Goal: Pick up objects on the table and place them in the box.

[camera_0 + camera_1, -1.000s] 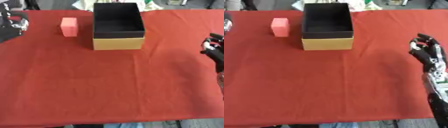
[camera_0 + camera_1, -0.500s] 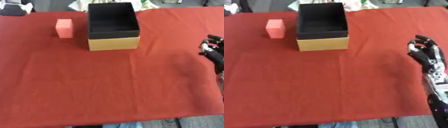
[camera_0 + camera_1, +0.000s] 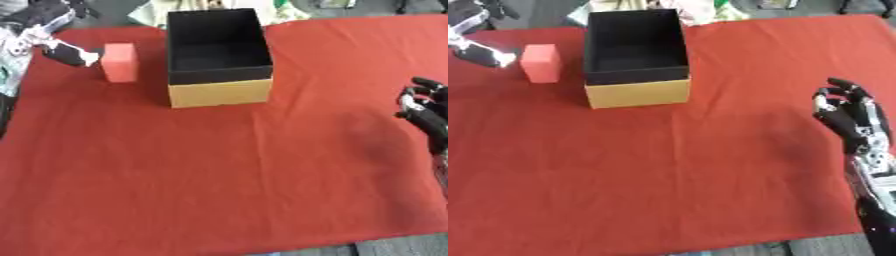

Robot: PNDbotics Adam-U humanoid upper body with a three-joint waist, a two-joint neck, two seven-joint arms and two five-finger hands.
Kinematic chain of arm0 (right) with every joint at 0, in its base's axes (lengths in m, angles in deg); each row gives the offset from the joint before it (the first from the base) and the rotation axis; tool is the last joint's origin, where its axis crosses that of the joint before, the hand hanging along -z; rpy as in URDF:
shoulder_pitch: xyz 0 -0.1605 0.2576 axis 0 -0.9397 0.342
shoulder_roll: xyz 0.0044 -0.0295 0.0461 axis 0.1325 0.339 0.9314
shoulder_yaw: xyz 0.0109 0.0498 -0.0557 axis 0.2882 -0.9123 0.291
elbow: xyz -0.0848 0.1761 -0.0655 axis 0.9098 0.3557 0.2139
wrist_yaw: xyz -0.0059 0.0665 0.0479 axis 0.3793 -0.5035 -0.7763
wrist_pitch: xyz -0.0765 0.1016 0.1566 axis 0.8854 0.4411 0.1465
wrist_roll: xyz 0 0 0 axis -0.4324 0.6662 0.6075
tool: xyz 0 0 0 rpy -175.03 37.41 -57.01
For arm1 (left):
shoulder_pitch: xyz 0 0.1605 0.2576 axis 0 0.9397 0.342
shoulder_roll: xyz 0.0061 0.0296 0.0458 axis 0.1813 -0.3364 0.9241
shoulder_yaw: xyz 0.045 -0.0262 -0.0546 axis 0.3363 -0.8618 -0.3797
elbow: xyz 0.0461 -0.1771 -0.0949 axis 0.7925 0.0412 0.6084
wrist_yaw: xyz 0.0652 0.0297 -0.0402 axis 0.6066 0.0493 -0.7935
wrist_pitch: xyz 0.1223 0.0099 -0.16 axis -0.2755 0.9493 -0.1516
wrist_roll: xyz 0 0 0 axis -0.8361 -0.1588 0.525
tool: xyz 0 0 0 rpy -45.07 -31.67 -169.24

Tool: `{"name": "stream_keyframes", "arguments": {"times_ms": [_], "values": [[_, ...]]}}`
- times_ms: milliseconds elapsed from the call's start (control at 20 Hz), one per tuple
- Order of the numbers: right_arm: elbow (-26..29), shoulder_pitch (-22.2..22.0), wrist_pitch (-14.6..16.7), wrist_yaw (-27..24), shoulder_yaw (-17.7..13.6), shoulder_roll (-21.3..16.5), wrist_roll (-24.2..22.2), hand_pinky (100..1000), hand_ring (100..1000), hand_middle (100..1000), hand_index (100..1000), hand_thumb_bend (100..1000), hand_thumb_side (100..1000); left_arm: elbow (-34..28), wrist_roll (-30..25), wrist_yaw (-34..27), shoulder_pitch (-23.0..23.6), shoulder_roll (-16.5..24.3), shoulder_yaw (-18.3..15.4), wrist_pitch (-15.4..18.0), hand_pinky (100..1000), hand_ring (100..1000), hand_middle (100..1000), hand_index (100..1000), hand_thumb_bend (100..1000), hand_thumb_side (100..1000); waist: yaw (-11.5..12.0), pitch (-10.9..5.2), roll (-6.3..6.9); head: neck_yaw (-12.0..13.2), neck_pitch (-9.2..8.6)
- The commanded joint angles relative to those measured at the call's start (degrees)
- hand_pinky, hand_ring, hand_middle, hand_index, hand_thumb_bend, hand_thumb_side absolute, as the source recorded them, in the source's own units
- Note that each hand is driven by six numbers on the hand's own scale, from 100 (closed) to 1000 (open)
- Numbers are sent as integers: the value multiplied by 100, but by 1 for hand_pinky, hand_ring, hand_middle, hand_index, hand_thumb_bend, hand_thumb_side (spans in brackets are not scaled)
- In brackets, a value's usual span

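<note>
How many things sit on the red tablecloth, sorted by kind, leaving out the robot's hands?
Pink block: 1
Open box, black inside with tan front: 1
Total: 2

I see matt red cloth (image 3: 219, 170) over the table. Box (image 3: 219, 55): tan cardboard outside, matt black inside. Block (image 3: 120, 62): matt pink. Right hand (image 3: 849, 117): black, silvery metallic joints.

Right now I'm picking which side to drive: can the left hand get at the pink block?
Probably yes. The left hand is right beside the pink block, on the side away from the box, with only bare red cloth around it. The right hand sits far across.
</note>
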Motion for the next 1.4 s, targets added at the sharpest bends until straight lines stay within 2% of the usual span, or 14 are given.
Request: {"name": "stream_keyframes", "arguments": {"times_ms": [50, 400, 450, 700, 1100, 1150, 1400], "values": [[57, 80, 6, 20, -28, -102, -17, 504, 611, 629, 773, 100, 100, -15, -137, 56, -171, 49, -73, 89, 809, 848, 840, 881, 289, 253, -15, -78, -4, 28, -76], [48, 75, 1, 8, -35, -93, -15, 504, 608, 625, 771, 100, 100, -77, -769, -195, -155, 87, -76, 75, 810, 849, 850, 880, 339, 257, -14, -63, 9, 13, -82], [47, 75, 0, 8, -35, -89, -17, 503, 608, 624, 771, 100, 100, -92, -774, -209, -147, 88, -78, 62, 810, 855, 867, 886, 397, 259, -14, -62, 13, 14, -83], [46, 87, -3, 7, -26, -76, -31, 503, 605, 621, 771, 100, 100, -125, -517, -136, -81, 60, -53, 55, 825, 894, 925, 897, 392, 258, -32, -32, 15, 7, -111], [51, 119, -8, 4, -15, -64, -46, 503, 605, 619, 771, 100, 100, -86, -435, -28, -59, 41, -48, 78, 826, 895, 928, 897, 386, 261, -82, 15, 16, 10, -164], [48, 111, -10, 4, -16, -65, -46, 503, 602, 615, 771, 100, 100, -90, -425, -23, -52, 44, -57, 72, 828, 896, 928, 900, 363, 259, -96, 30, 17, -7, -168], [62, 184, -12, -6, 2, -41, -79, 503, 599, 612, 770, 100, 100, -80, -135, 119, 6, 146, -123, -17, 830, 898, 933, 901, 341, 259, -411, 246, 61, 13, -311]]}}
